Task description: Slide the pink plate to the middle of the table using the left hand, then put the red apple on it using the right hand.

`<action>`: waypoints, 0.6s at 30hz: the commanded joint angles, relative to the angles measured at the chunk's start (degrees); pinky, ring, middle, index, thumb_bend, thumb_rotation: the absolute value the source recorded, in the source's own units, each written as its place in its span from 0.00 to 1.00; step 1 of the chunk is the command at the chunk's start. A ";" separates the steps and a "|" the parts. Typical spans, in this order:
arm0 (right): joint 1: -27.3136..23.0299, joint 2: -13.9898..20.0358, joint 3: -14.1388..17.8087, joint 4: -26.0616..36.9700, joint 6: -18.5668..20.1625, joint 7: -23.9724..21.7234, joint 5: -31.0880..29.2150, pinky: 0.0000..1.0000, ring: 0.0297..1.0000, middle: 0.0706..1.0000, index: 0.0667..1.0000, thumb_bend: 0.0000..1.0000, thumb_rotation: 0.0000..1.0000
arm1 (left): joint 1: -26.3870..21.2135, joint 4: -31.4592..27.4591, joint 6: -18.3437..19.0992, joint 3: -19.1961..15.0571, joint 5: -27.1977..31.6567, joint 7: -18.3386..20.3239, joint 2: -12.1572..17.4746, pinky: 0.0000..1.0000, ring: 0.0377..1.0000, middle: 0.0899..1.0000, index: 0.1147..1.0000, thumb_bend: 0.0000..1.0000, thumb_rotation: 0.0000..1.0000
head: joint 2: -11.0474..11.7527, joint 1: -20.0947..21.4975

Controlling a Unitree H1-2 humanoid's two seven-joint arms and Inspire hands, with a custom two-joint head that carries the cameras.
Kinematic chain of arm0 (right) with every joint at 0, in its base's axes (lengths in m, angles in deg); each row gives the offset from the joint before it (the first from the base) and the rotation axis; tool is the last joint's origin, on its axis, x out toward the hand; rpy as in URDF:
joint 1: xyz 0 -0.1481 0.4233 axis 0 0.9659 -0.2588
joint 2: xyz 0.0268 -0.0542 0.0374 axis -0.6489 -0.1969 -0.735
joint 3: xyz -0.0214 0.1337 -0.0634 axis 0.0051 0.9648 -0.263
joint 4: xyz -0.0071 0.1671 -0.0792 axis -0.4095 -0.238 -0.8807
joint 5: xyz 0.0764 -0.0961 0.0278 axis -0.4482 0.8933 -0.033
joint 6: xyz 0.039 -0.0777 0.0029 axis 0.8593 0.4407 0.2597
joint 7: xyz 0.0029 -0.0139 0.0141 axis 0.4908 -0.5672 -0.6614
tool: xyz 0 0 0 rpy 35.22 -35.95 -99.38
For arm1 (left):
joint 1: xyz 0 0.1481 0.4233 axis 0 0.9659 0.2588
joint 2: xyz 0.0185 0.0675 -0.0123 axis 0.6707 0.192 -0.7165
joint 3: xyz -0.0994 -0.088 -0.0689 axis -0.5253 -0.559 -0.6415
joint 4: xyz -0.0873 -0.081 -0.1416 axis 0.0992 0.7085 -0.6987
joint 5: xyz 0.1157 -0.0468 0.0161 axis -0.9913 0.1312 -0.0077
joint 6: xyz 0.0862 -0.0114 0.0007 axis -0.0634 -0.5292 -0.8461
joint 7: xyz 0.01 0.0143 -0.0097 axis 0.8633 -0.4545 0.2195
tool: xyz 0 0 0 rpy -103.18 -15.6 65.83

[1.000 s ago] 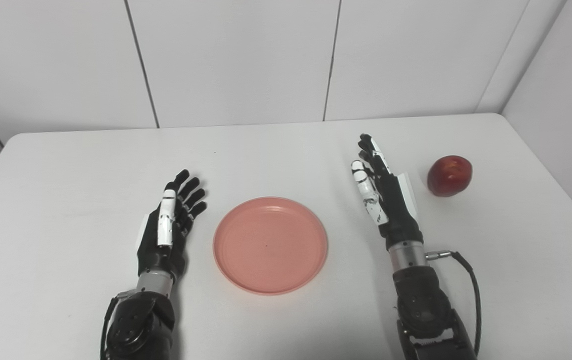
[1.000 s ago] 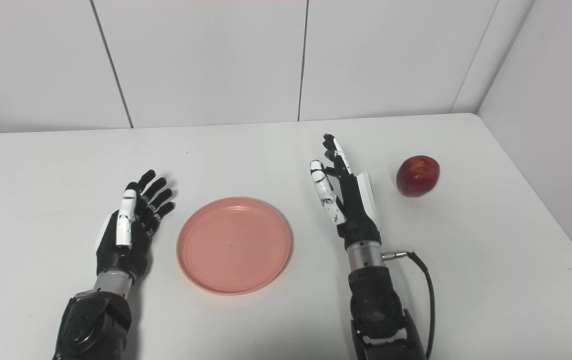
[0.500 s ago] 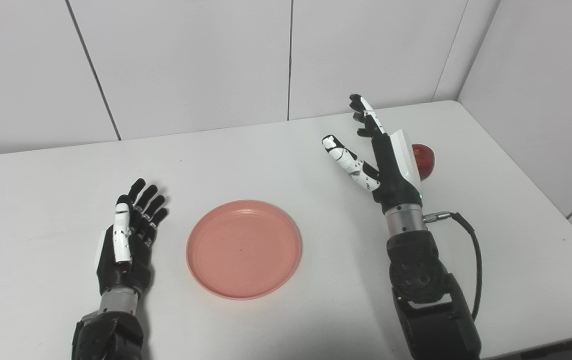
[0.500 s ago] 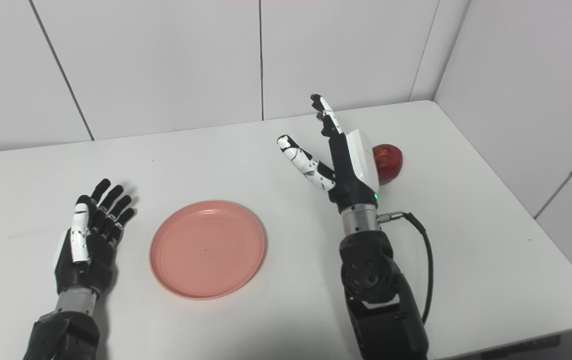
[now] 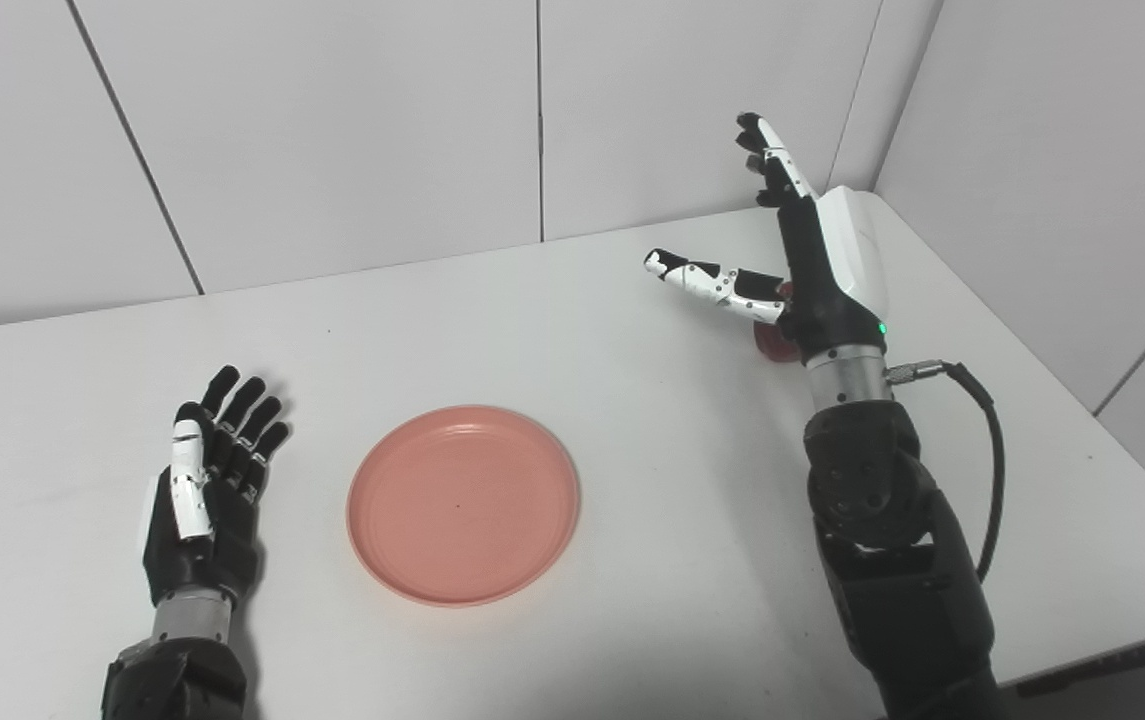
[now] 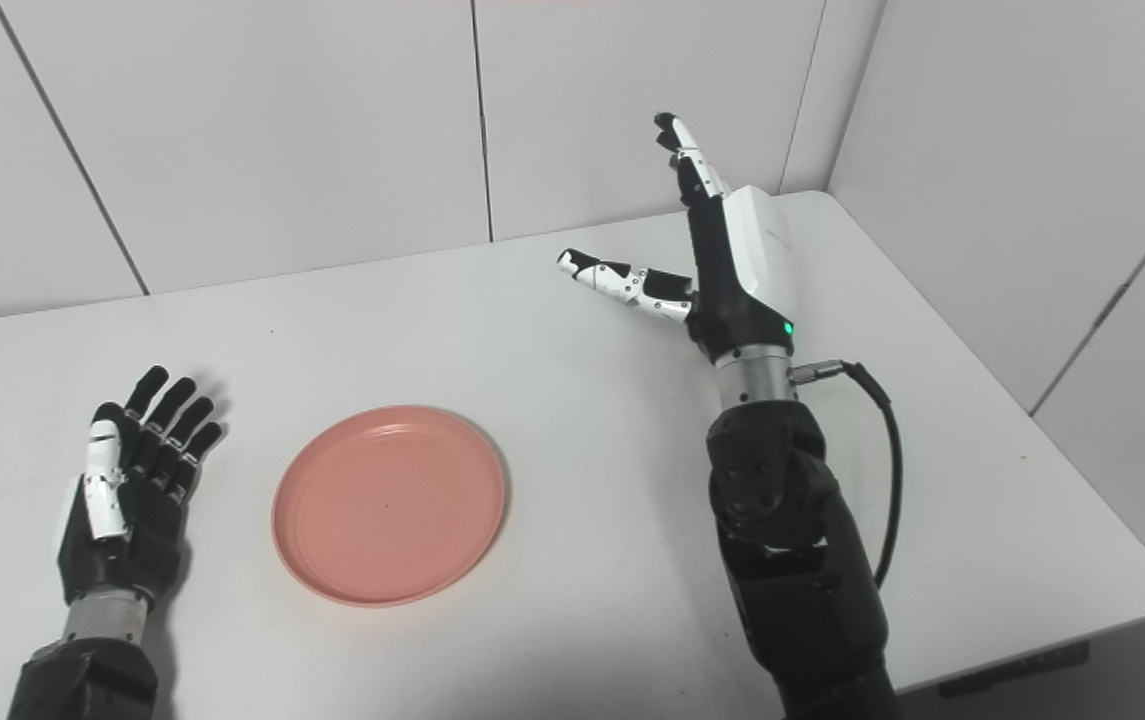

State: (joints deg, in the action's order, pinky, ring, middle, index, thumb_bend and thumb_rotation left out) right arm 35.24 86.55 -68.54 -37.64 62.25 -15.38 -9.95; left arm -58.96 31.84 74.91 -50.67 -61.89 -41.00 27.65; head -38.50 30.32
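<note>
- pink plate (image 5: 463,504) lies flat on the white table (image 5: 532,330), near the front edge and a bit left of the table's middle; nothing on it, nothing touching it
- plate is round with a raised rim, tiny dark speck near its centre
- red apple (image 5: 770,345) almost fully hidden behind the right wrist in the left eye view, only a small red sliver shows at the wrist's left side; not visible at all in the right eye view
- apple sits on the table toward the far right, well apart from the plate
- right hand (image 5: 800,262) raised above the table over the apple's spot, fingers pointing up toward the wall, thumb stuck out to the left; fingers and thumb spread apart, holding nothing
- cannot tell whether the right hand touches the apple, contact area hidden
- green light lit on the right wrist, black cable (image 5: 982,450) loops off the wrist's right side
- left hand (image 5: 207,490) lies low on the table at the left, palm side toward the plate, fingers straight and slightly fanned, holding nothing
- left hand is near the plate's left rim but apart from it, clear strip of table between them
- white panelled wall (image 5: 332,130) behind the table, corner of the room at the right
</note>
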 commanded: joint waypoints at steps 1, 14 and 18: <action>-1.49 1.52 1.37 1.74 1.26 0.22 0.53 0.78 0.85 0.87 0.89 0.93 0.47 | 0.48 1.76 1.44 -0.29 0.18 -0.41 0.38 0.88 0.87 0.87 0.85 0.34 1.00 | 0.00 -0.03; 1.50 7.69 7.74 -0.01 4.01 -0.80 0.08 0.82 0.91 0.92 0.95 1.00 0.53 | 0.17 3.73 -0.09 -0.58 0.27 0.45 0.69 0.89 0.88 0.87 0.85 0.33 1.00 | 0.75 0.25; 2.25 8.99 8.61 -3.04 4.04 -0.04 0.62 0.79 0.89 0.92 0.94 1.00 0.56 | 0.11 4.00 -0.25 -0.76 0.65 0.71 0.67 0.89 0.87 0.87 0.85 0.34 1.00 | 0.74 0.11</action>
State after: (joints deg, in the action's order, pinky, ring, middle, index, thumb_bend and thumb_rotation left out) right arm 38.65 94.04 -60.80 -40.83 66.25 -16.96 -9.68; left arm -59.60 33.87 73.44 -51.27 -61.34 -39.90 27.98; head -37.79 30.50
